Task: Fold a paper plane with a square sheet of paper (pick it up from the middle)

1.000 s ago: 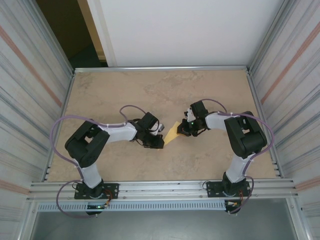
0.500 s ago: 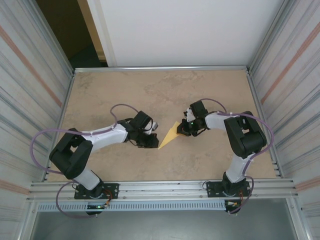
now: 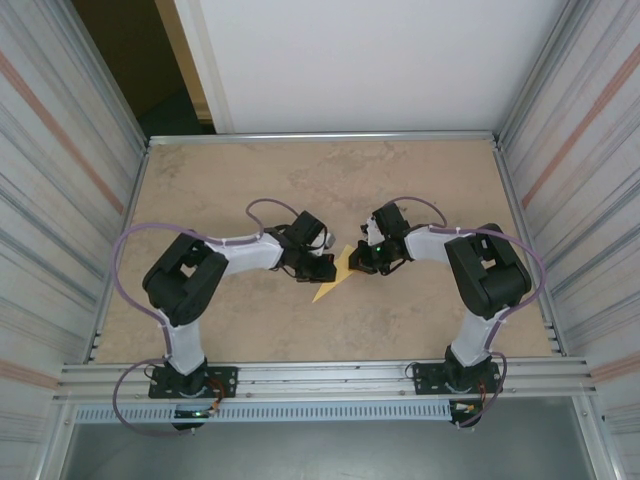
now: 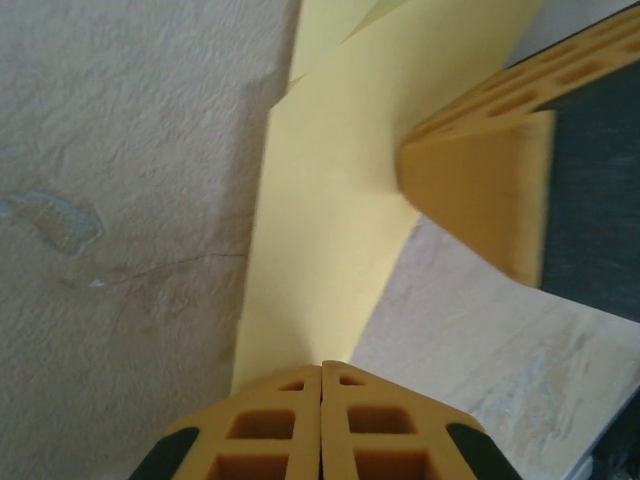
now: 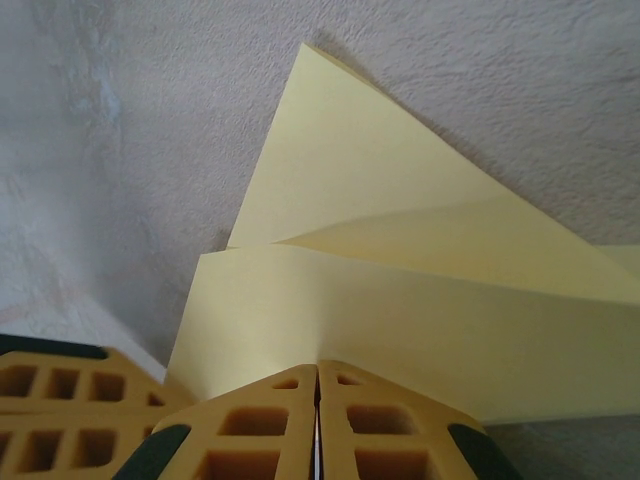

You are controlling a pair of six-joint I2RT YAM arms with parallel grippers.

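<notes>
Left gripper (image 3: 320, 268) and right gripper (image 3: 357, 263) are both pressing on the folded yellow paper (image 3: 328, 288) mid-table, with open tabletop (image 3: 430, 320) stretching around. The grippers are hiding parts of its sides.

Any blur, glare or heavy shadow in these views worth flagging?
Top external: evenly lit, sharp, folded paper clear. Left wrist: the far yellow finger looks smeared, the paper bright, not washed out. Right wrist: creases crisp, soft shadow along the paper's upper edge.
</notes>
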